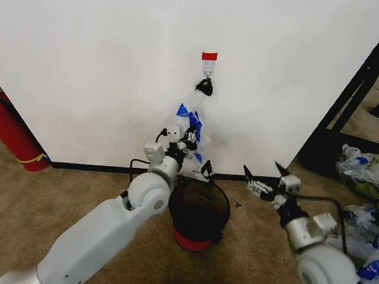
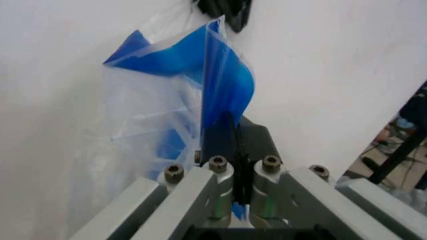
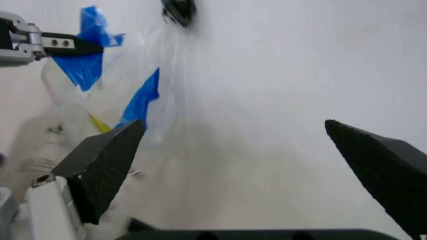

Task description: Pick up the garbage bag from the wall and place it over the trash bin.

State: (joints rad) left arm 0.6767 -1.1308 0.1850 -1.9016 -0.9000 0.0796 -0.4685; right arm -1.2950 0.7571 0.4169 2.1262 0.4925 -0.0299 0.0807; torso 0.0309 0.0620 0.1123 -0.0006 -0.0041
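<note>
Head view: garbage bag [image 1: 194, 126] hangs from the hook [image 1: 208, 69] on the wall [image 1: 84, 53], long axis vertical, directly above the trash bin [image 1: 198, 212]. Left gripper [image 1: 188, 142] is at the bag; right gripper [image 1: 264, 178] is about as high, well apart.

Left wrist view: jaws clenched on a blue part of the garbage bag's side.

Right wrist view: jaws released, spread wide, empty; bag lies ahead toward the left gripper [image 3: 47, 42].

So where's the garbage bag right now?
In the head view, the garbage bag hangs from the hook on the wall, just above the trash bin, with the left hand shut on a blue part of its side.
</note>
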